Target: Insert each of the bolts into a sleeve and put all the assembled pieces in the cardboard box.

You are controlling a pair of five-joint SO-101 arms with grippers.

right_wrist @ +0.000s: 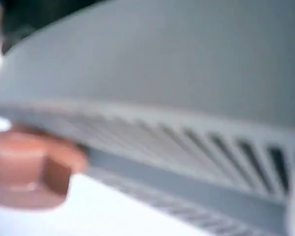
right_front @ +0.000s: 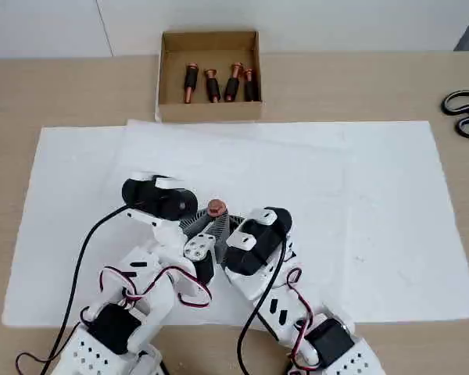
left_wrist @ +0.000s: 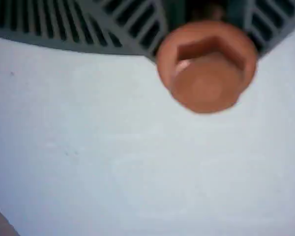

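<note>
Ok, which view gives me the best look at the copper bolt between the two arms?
The left wrist view: the bolt faces the camera head-on, its hexagonal head close and nearly whole. The high view shows it small, from above. The right wrist view catches part of it side-on.

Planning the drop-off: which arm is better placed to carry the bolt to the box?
Left, probably: the bolt faces its wrist camera squarely, and the left arm stands nearer the cardboard box.

Overhead high camera; wrist cameras close against one shared bolt (left_wrist: 206,69)
</note>
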